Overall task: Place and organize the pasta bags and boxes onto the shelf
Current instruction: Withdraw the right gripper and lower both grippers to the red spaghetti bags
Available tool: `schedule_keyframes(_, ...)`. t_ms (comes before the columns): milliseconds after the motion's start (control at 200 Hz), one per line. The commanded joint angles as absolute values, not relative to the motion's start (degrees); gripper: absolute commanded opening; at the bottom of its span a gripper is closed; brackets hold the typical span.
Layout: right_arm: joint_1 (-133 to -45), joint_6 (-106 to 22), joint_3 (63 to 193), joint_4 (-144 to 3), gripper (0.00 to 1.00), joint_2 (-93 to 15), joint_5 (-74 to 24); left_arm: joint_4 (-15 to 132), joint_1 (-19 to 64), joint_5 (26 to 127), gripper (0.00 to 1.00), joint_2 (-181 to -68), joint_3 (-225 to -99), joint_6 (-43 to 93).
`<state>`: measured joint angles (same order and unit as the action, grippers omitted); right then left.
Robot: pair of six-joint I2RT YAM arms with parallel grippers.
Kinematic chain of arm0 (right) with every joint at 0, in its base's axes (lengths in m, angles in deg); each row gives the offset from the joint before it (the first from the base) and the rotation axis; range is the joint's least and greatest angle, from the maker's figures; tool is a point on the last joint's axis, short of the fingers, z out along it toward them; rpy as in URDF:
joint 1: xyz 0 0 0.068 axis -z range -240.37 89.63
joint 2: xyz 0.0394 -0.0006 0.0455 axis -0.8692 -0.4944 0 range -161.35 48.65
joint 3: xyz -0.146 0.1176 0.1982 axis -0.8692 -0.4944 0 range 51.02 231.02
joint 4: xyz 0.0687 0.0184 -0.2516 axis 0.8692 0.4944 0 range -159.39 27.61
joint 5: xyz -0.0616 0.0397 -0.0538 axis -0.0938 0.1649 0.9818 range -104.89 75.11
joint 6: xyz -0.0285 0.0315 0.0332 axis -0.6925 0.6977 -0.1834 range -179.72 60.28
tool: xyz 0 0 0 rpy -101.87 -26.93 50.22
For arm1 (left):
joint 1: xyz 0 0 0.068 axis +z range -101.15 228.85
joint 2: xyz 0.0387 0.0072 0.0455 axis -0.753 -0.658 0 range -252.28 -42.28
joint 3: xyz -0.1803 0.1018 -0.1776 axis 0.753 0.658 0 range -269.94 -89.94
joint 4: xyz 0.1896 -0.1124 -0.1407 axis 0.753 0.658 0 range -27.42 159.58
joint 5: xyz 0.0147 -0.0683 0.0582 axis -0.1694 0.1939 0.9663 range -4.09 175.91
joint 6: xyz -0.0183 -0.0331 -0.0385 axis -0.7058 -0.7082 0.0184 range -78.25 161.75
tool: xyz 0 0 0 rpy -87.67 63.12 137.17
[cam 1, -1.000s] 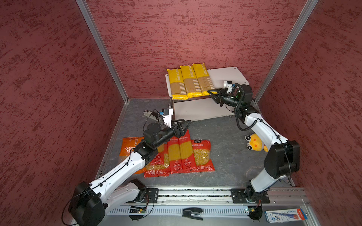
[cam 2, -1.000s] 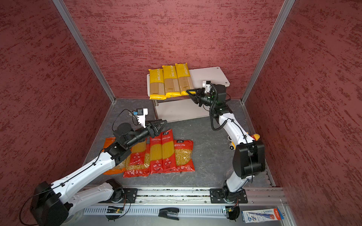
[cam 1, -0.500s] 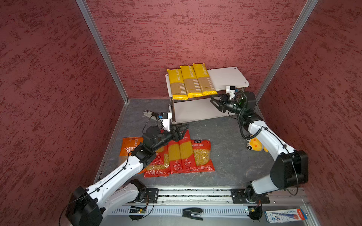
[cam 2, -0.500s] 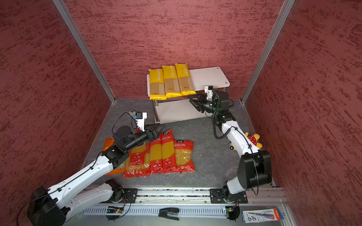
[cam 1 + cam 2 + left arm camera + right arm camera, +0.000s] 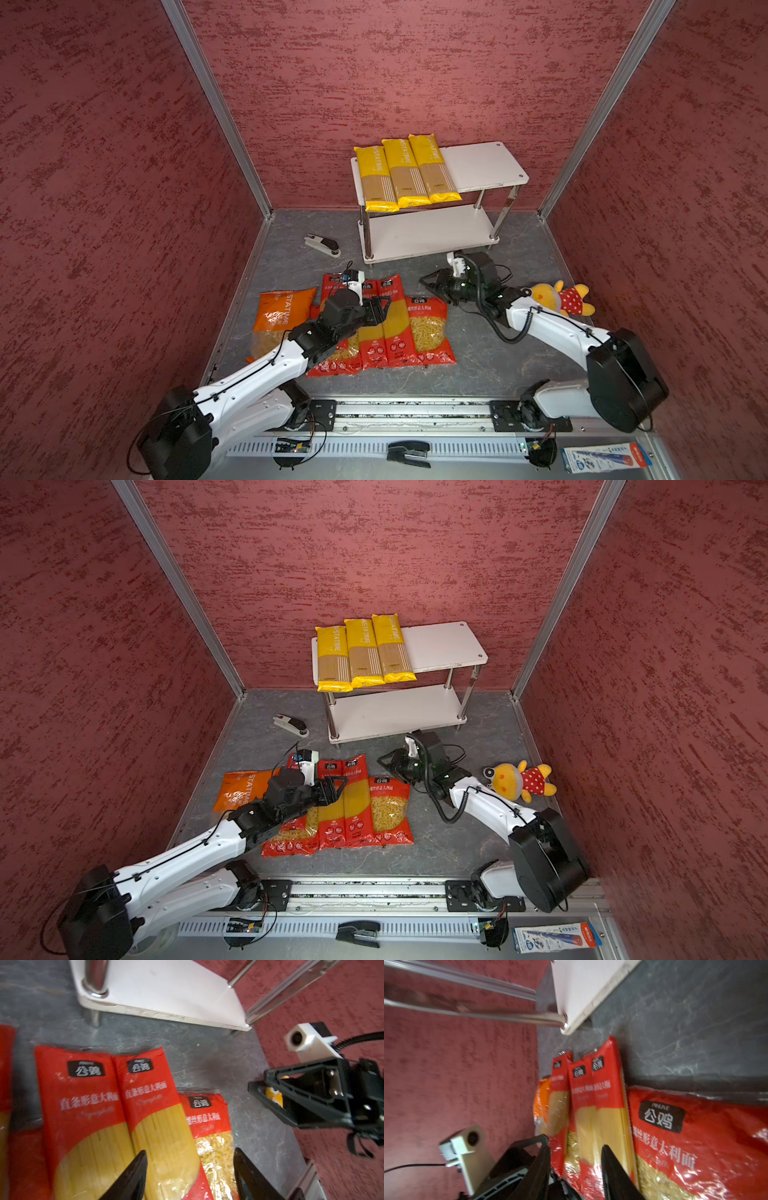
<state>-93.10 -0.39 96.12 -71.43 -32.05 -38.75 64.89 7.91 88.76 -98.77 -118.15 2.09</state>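
1. In both top views, three yellow spaghetti packs (image 5: 407, 174) are laid side by side on the top board of the shelf (image 5: 484, 166); the lower board (image 5: 395, 712) is bare.
2. In the left wrist view, the left gripper (image 5: 189, 1151) is held wide open, empty, above a red spaghetti pack (image 5: 149, 1105), which is best straddled across its width, mid-length.
3. In the right wrist view, the right gripper (image 5: 575, 1141) is parted, nothing gripped, near the wide red bag (image 5: 685, 1136).

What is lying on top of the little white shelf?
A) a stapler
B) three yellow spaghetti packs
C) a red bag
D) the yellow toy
B: in both top views, three yellow spaghetti packs lie side by side on the top board of the shelf.
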Motion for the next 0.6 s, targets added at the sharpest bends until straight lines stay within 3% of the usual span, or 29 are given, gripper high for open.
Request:
schedule_keyframes(0, -97.11, -4.20, 98.68, -65.28, 0.40, -35.10, -27.91, 67.09, 7.34, 93.43, 0.65, -99.56, -117.59, -1.40)
schedule_keyframes(596, -101.66, -11.43, 109.65, -62.19, 0.44, -52.01, -30.09, 65.48, 7.72, 93.57, 0.65, -101.93, -115.58, -4.99)
